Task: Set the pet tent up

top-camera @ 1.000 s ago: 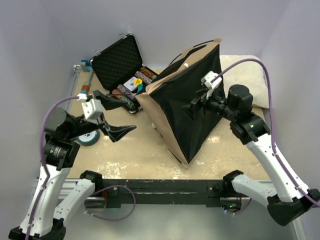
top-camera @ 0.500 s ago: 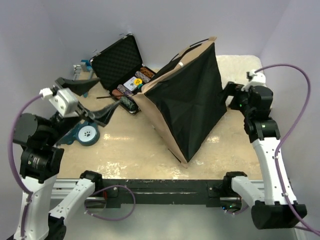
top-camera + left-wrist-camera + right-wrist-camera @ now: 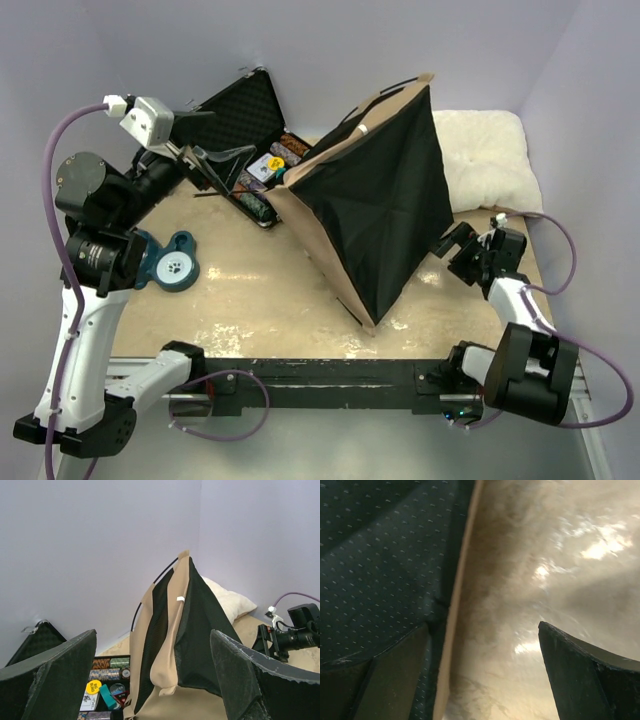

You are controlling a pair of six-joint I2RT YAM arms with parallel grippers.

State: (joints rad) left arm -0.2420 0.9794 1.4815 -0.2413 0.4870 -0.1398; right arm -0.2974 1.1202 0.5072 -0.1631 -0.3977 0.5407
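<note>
The right gripper [image 3: 452, 256] sits low near the right edge of the table [image 3: 260, 300], its jaws spread wide with the tent's edge between them. Its wrist view shows the fingertips on either side of the tan hem along the black dotted cloth of the tent [image 3: 380, 545], seemingly not touching. The left gripper [image 3: 215, 135] is raised over the far left corner, above the open case [image 3: 235, 120], jaws likewise wide apart and empty. It faces across at the tent [image 3: 192, 635], well apart from it. The tent [image 3: 375, 220] stands in the middle of the table toward the far right. Its poles are arched and its black floor panel is tilted up facing the near right, one corner pointing at the near edge, with the pillow [image 3: 485, 150] behind it. The frame looks raised but the floor is not down, so righting it seems to be the step in hand. The next move probably calls for the right gripper to close on the lower hem and tip the tent until the black panel lies flat.
</note>
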